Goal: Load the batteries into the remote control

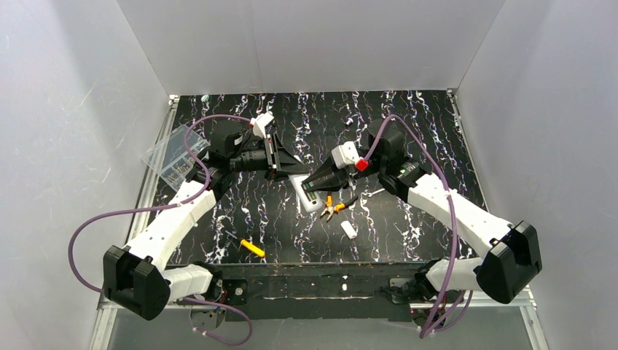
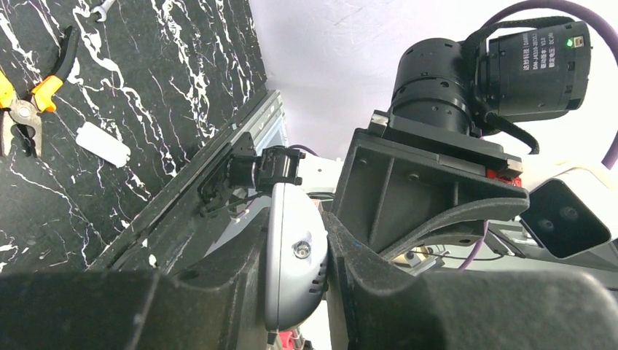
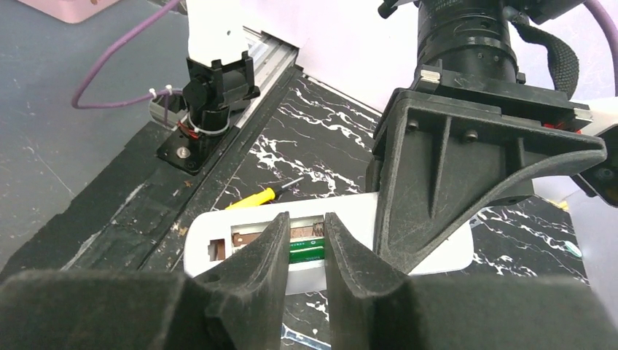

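The white remote control (image 1: pixel 304 203) is held back-up above the table's middle, its battery bay uncovered. My left gripper (image 1: pixel 286 162) is shut on its far end. In the left wrist view the remote control (image 2: pixel 291 277) shows end-on, pinched between both fingers, with the left gripper (image 2: pixel 295 233) tight against it. My right gripper (image 1: pixel 310 188) hovers over the bay. In the right wrist view the right gripper (image 3: pixel 306 219) has its jaws narrowly parted above the remote control (image 3: pixel 444 257). A green battery (image 3: pixel 306 254) lies in the bay and runs under both fingers, not pinched by them.
Orange-handled pliers (image 1: pixel 331 206) lie just right of the remote, with a loose white cover piece (image 1: pixel 348 230) nearer the front. A yellow-handled screwdriver (image 1: pixel 253 248) sits front left. A clear plastic box (image 1: pixel 171 153) leans at the left edge. A small wrench (image 1: pixel 375 193) lies under the right arm.
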You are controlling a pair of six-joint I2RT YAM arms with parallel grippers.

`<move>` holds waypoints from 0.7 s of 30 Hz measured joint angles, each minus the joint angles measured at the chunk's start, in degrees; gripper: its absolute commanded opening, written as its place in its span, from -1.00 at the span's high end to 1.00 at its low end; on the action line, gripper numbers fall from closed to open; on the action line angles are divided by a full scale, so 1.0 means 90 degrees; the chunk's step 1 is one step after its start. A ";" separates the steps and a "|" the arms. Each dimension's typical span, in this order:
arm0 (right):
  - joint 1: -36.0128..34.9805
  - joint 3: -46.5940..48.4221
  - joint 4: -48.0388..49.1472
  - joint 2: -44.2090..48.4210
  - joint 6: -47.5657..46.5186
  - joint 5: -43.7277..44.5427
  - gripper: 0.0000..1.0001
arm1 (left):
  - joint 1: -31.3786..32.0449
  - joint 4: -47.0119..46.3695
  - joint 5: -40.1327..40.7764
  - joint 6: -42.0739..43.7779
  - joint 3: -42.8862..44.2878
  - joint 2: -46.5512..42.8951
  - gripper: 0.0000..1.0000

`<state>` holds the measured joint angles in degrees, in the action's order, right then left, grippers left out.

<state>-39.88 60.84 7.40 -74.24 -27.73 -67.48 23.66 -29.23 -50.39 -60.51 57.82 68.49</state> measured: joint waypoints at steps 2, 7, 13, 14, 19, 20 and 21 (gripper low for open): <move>0.0002 -0.0075 -0.0007 0.0063 -0.0119 0.0053 0.41 | 0.0012 -0.0024 -0.0002 -0.0044 -0.0002 0.0039 1.00; 0.0000 -0.0284 -0.0114 0.0211 -0.0265 0.0039 0.41 | 0.0005 -0.0075 0.0102 -0.0090 -0.0002 0.0073 1.00; 0.0000 -0.0454 -0.0131 0.0391 -0.0362 0.0117 0.41 | 0.0005 -0.0211 0.0148 -0.0124 -0.0002 0.0085 1.00; 0.0000 -0.0483 -0.0134 0.0420 -0.0376 0.0126 0.41 | 0.0005 -0.0221 0.0153 -0.0124 -0.0002 0.0087 1.00; 0.0000 -0.0617 -0.0165 0.0612 -0.0442 0.0272 0.41 | 0.0012 -0.0240 0.0146 -0.0126 -0.0005 0.0107 1.00; 0.0000 -0.0627 -0.0197 0.0658 -0.0444 0.0316 0.41 | 0.0019 -0.0245 0.0143 -0.0131 -0.0007 0.0107 1.00; 0.0000 -0.0646 -0.0255 0.0716 -0.0444 0.0342 0.41 | 0.0019 -0.0250 0.0146 -0.0136 -0.0010 0.0107 1.00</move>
<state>-39.88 55.02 5.10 -67.79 -31.73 -64.40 23.83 -31.48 -49.08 -61.73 57.74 69.45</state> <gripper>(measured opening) 0.294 0.254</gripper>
